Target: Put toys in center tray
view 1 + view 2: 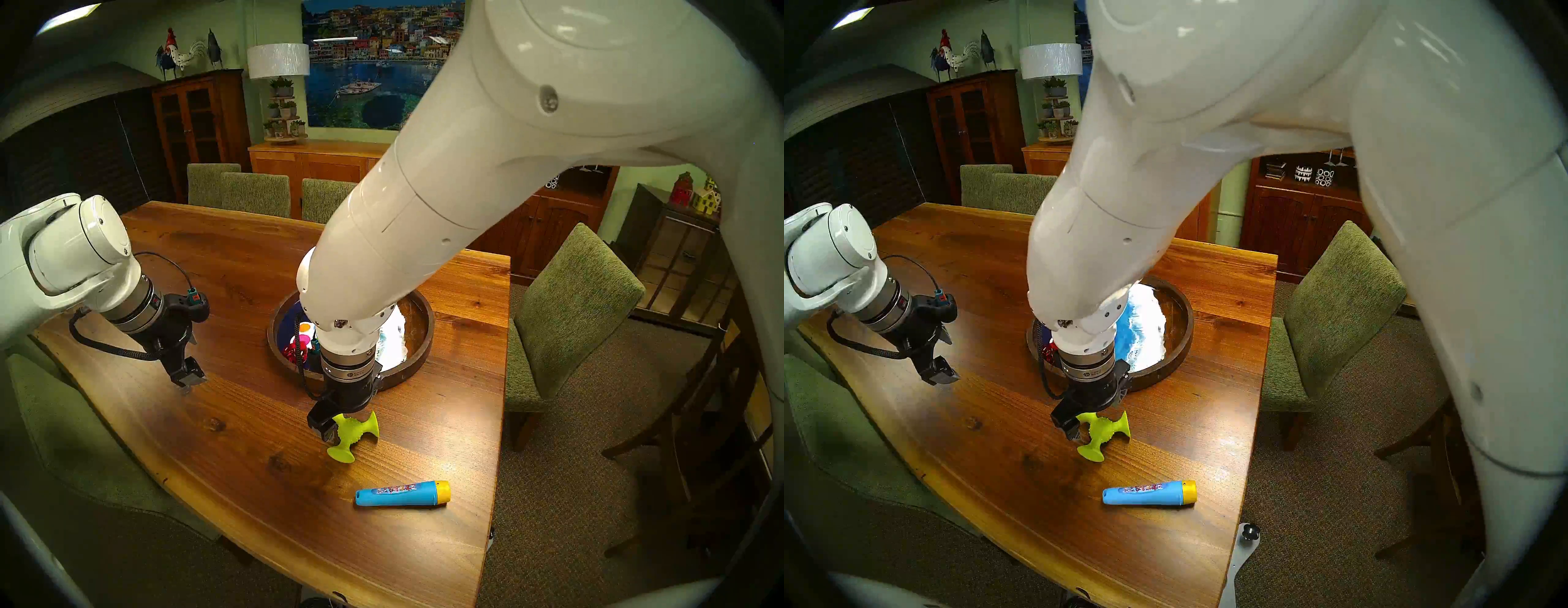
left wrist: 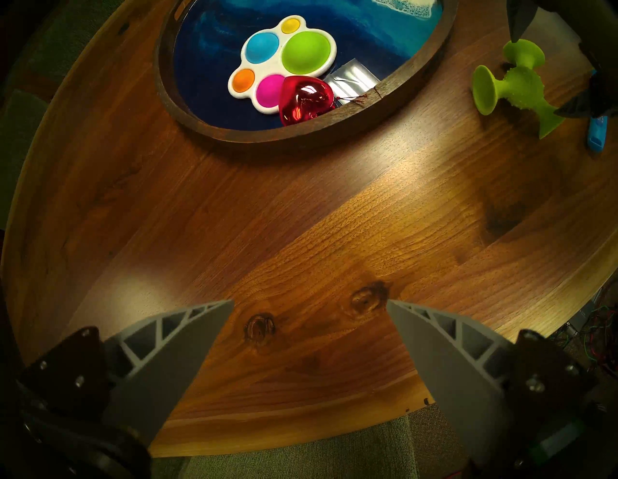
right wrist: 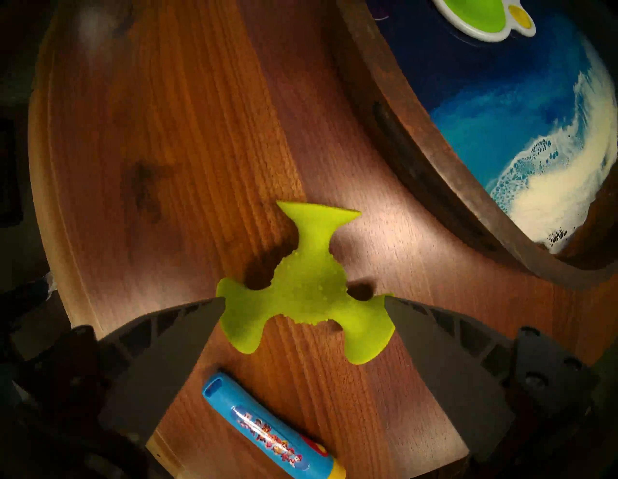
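Observation:
The lime-green three-armed suction toy [image 3: 307, 287] [image 1: 354, 437] lies on the table just in front of the center tray [image 3: 418, 150] [image 1: 424, 335]. My right gripper [image 3: 304, 302] [image 1: 343, 424] is low over it and open, one fingertip beside each of two cups; I cannot tell whether they touch. A blue tube with a yellow cap [image 1: 403, 493] [image 3: 267, 431] lies nearer the table's front edge. In the tray are a white paw-shaped pad [image 2: 281, 60] and a red translucent piece [image 2: 304, 100]. My left gripper [image 2: 311, 304] [image 1: 191, 375] hovers open and empty over bare wood to the left.
The wooden table [image 1: 212, 297] ends just right of the tray and the tube. Green upholstered chairs [image 1: 568, 314] stand at the right, far and left sides. A silvery foil piece [image 2: 354, 77] lies in the tray beside the red piece. My right arm hides much of the tray in the head views.

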Motion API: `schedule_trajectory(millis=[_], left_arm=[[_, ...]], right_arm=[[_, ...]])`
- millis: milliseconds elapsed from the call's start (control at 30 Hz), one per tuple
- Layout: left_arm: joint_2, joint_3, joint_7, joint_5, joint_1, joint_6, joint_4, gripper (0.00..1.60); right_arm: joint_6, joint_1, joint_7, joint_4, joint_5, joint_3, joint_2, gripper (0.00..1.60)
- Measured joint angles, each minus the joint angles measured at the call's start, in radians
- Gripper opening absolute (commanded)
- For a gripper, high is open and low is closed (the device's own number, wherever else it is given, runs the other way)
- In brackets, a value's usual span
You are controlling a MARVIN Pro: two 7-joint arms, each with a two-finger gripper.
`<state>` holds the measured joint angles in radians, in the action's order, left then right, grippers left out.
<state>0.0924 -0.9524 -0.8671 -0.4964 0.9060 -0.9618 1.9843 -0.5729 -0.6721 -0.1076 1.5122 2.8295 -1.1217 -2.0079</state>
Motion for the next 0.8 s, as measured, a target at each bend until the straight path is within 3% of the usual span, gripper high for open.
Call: schedule_trajectory(millis=[600,667,700,733,800], left_arm=[[0.000,-0.048,0.000,0.008,0.046,0.000,0.005,1.60],[0.000,-0.052,0.000,0.008,0.051,0.000,0.006,1.60],[0.000,-0.054,0.000,0.008,0.052,0.000,0.006,1.60],[0.000,-0.057,0.000,0.008,0.055,0.000,0.006,1.60],[0.000,-0.062,0.000,0.009,0.061,0.000,0.007,1.60]], right_arm=[[0.024,0.109,0.146,-0.072,0.052,-0.006,0.000,1.60],[0.023,0.120,0.157,-0.079,0.052,-0.008,0.000,1.25],[0.023,0.124,0.161,-0.082,0.052,-0.009,0.000,1.15],[0.023,0.131,0.169,-0.086,0.052,-0.010,0.000,0.82],[0.022,0.146,0.180,-0.096,0.053,-0.013,0.000,0.75]])
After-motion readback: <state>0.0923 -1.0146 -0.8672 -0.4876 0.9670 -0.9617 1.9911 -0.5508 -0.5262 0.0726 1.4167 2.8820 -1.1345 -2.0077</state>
